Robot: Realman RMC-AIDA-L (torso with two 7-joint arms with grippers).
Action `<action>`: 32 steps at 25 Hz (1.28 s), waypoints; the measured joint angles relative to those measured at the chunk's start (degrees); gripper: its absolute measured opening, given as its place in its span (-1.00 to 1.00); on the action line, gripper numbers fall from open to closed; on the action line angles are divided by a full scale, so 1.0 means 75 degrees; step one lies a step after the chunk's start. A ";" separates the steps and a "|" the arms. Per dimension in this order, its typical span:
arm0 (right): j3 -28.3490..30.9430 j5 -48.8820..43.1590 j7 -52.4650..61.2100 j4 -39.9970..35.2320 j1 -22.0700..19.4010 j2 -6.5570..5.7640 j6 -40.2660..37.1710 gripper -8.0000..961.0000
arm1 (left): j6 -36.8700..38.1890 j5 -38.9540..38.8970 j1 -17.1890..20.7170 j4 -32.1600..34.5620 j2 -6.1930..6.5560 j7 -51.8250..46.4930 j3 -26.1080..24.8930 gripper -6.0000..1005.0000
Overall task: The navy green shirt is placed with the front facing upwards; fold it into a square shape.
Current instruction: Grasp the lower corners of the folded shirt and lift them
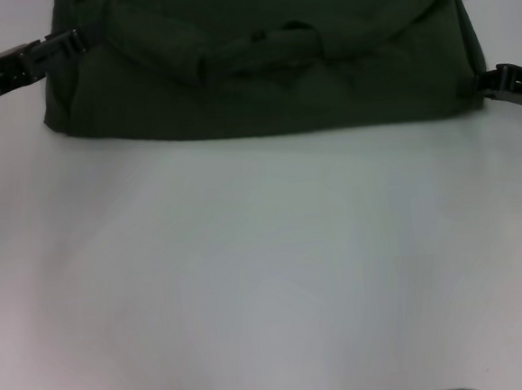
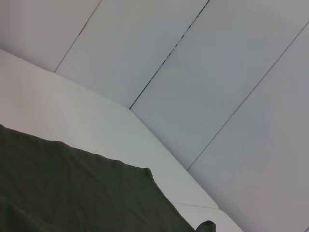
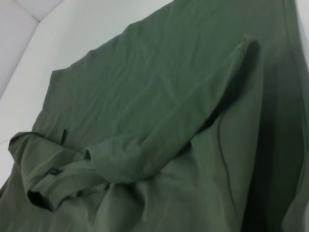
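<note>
A smooth white table [image 1: 267,276] stretches bare up to the rumpled, dark olive-green cotton shirt [image 1: 259,60] lying folded at its far edge, the left gripper [image 1: 61,43] and right gripper [image 1: 496,82] at its sides, grip indiscernible.

We've got the dark olive-green shirt [image 1: 260,68] showing as soft, matt woven-looking cotton cloth, creased and rumpled where it's doubled over, lying on a smooth white table [image 1: 267,267] with a faint sheen, while both grippers, left [image 1: 61,43] and right [image 1: 496,82], look like hard black plastic, slightly glossy.
</note>
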 joint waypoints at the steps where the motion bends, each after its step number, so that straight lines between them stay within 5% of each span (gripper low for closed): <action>1: 0.0014 0.0001 -0.0005 0.0000 -0.0007 -0.0006 -0.0005 -0.58 | -0.0001 0.0010 0.0000 0.0000 0.0005 0.0000 -0.0005 0.81; 4: 0.0023 0.0003 -0.0011 0.0000 -0.0044 -0.0014 -0.0016 -0.83 | -0.0047 0.0035 0.0020 0.0012 0.0017 -0.0001 -0.0007 0.81; 16: 0.0058 0.0002 -0.0027 -0.0051 -0.0071 -0.0046 -0.0126 -0.88 | -0.0275 0.1124 0.0059 0.0195 0.0046 0.0214 0.0338 0.80; 32: 0.0122 0.0012 0.0027 -0.0076 -0.0011 0.0005 -0.0279 -0.88 | -0.2782 0.1341 -0.0126 -0.0389 -0.0025 0.0146 0.1317 0.79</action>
